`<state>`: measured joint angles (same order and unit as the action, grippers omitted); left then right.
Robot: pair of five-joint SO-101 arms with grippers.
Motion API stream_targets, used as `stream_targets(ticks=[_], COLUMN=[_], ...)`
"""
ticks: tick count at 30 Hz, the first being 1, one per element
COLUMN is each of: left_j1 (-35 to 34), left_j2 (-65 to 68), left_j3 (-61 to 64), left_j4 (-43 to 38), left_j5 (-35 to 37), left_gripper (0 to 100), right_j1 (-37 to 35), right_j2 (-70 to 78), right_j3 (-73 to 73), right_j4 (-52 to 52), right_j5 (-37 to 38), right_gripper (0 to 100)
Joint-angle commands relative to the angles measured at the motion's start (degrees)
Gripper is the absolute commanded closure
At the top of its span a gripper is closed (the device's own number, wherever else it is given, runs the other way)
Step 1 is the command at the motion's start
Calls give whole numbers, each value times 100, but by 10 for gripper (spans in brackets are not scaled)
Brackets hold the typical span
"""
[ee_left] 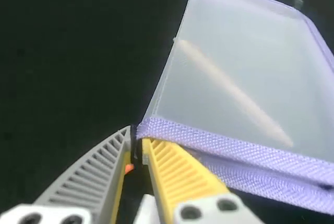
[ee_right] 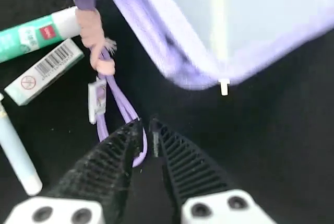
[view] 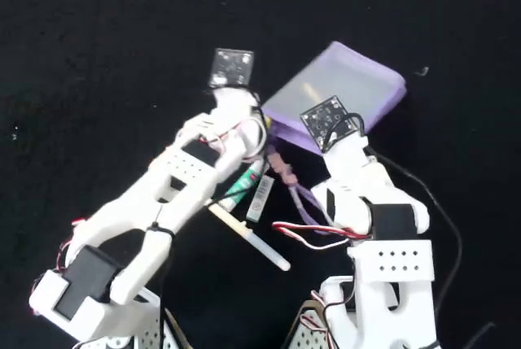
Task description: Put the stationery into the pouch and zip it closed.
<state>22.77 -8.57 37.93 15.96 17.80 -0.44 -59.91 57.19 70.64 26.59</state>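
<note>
1. step in hand (judged): moving the empty right hand beside the pouch while the pouch (view: 342,80) is held at one corner. stationery lies outside, so this is most likely for opening, not closing.
2. left hand (ee_left: 135,136): grey and yellow jaws drawn together on the pouch's woven corner. advice: keep this pinch firm and low so the pouch does not slide on the surface (view: 98,64).
3. right hand (ee_right: 145,126): black jaws closed and empty, above the looped end of the cord. advice: once the cord is held, pull along the line of the zip, not upward. a thin cord may slip out of ribbed jaws, so draw steadily, without jerks.
4. pouch, look: lilac, flat, rectangular, soft, with woven purple edging and a pale translucent face. a pencil-like stick (ee_left: 229,91) shows through that face.
5. pouch, place: toward the far side of the surface, lying skewed, one corner toward the arms. whether the zip is open cannot be told.
6. pull cord, look: purple, with a pinkish knotted tassel. it runs from the pouch's near corner toward the right arm.
7. stationery outside, between the arms, near that corner: green-and-white tube (ee_right: 31,38) and barcoded box (ee_right: 44,72) side by side; pale stick (view: 248,237) nearer the arms.
</note>
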Motion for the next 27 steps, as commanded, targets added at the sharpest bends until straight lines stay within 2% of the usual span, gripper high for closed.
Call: stream_targets(ticks=[1,4,9,13,20,27], left_j1=[-242,-242,-295,-435,-470,-470], left_j2=[-88,-88,-88,-53,-44,-35], left_j3=[-418,-541,-611,-585,-514,-488], left_j4=[202,457,659,659,677,677], left_j5=[334,501,712,923,1152,1301], left_gripper=[973,973,973,973,973,973], right_j1=[-220,-598,-1108,-1266,-1653,-1670], right_j2=[-127,-127,-127,-84,-75,365], right_j3=[251,488,857,1086,1121,1051], right_j4=[-607,-862,-1477,-1960,-2127,-2549], right_j5=[-308,-378,-633,-914,-1108,-1398], right_gripper=[884,820,819,819,815,815])
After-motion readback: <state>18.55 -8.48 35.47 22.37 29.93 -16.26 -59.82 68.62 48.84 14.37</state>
